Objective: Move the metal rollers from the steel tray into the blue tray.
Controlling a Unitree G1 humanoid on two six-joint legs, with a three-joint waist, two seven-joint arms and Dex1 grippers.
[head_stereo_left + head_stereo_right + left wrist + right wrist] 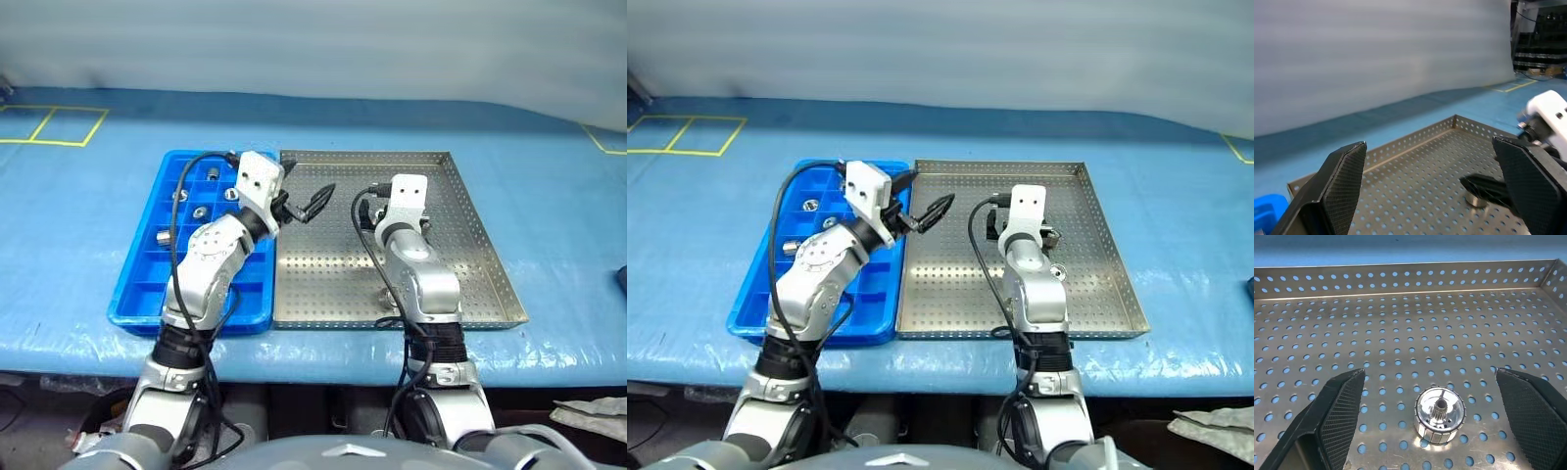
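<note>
roller (1440, 415) upright on steel tray (1400, 279), dead ahead between right end effector (1432, 426) jaws | right open, nearer | left end effector (1432, 188) open, empty, near blue tray (137, 294)

I see my left gripper (312, 204) with fingers spread above the seam where the blue tray (147, 284) meets the steel tray (490, 264). Four metal rollers (200, 211) sit in compartments toward the blue tray's far end. My right gripper (392, 217) hangs over the steel tray's middle.
</note>
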